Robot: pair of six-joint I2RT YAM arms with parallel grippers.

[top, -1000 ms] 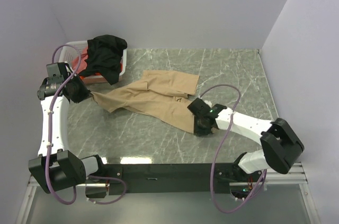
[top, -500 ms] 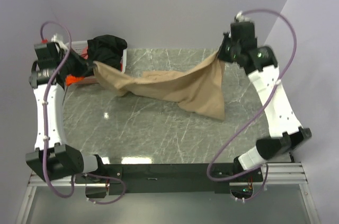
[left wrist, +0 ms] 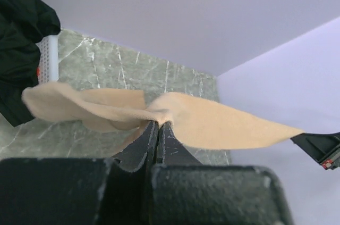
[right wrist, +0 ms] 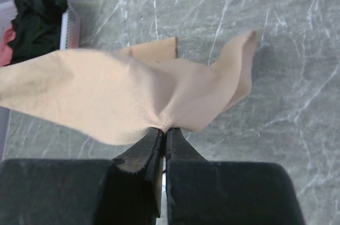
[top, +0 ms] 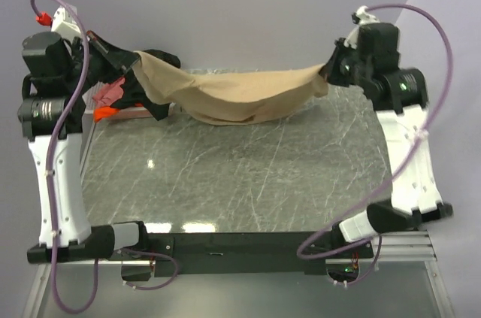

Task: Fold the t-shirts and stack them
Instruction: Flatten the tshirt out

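Hanging between my two pincers, the tan t-shirt point(top: 240, 96) sags in a shallow curve over the marble table point(top: 263, 183). I cannot tell whether its lowest fold touches the stone. The left pincer point(top: 132, 61) is clamped on one end and the right pincer point(top: 331, 71) on the other, both raised high on upright arms.

The top camera gives the full span. The left wrist camera shows its fingers pressed tight on a pinch of cloth. The fabric fans out ahead of the tips, and one long flap reaches a black housing at the frame's right edge. The right wrist camera shows the jaws closed on a puckered gather, with the loose body spreading left of the tips and a narrow flap beyond them. The fine diagonal weave is readable only there.

The cloth is matte, soft and thin, with curling edges. The table is grey-green with white veining and is glossy, with a few glare spots. Just below the left pincer, a crumpled black t-shirt point(top: 155, 106) drapes over the white lattice basket point(left wrist: 48, 57). A pink-red t-shirt point(top: 110, 94) and an orange t-shirt point(top: 105, 113) are bunched beside it.
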